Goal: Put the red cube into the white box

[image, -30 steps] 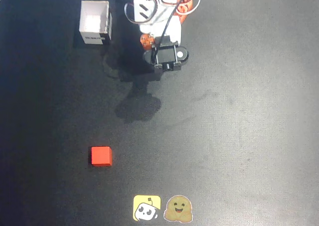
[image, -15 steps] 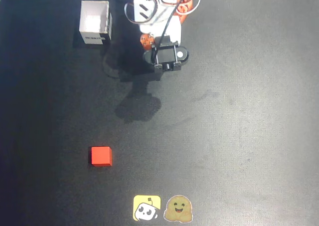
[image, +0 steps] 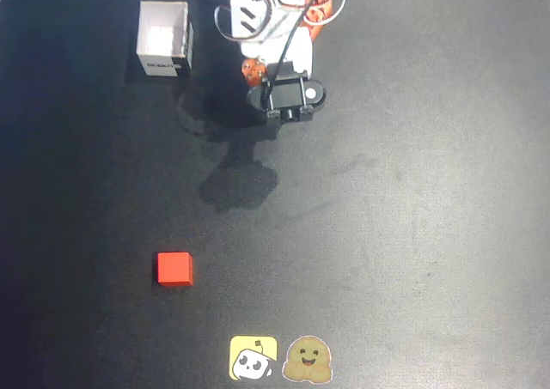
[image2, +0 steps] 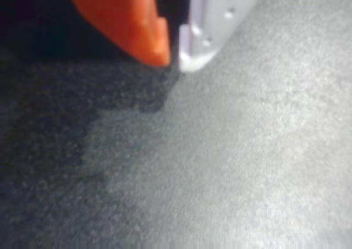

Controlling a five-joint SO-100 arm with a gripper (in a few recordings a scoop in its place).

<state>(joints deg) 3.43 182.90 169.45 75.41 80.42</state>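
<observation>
Dark matte desk [image: 430, 234], filling the overhead view edge to edge. Near the far edge, left of centre: the white box [image: 164, 39], open side up, dark label strip on the wall facing the near edge, walls roughly square to the desk edges. Well apart from it, toward the near edge and somewhat left of centre: the red cube [image: 174, 268], flat on one face, sides nearly parallel to the desk edges; no long axis to speak of, so no preferred grip direction beyond squaring up to a pair of opposite faces. Just inside the near edge: two cartoon stickers [image: 281, 359], flat on the surface, no part in the task.

Arm folded up at the far edge, just right of the box, gripper [image2: 175, 55] tucked low and pointing down at bare desk. Seen from the wrist: orange finger and white finger tips pressed together, nothing between them, only grey desk texture and their shadow below. Probably a rest pose, task not yet begun.

Cube and box set far apart, likely so that a full reach toward the near edge, a lift and a carry back to the far edge are all needed. Next move, as a judgement: unfold, spread the fingers, and come down over the cube.
</observation>
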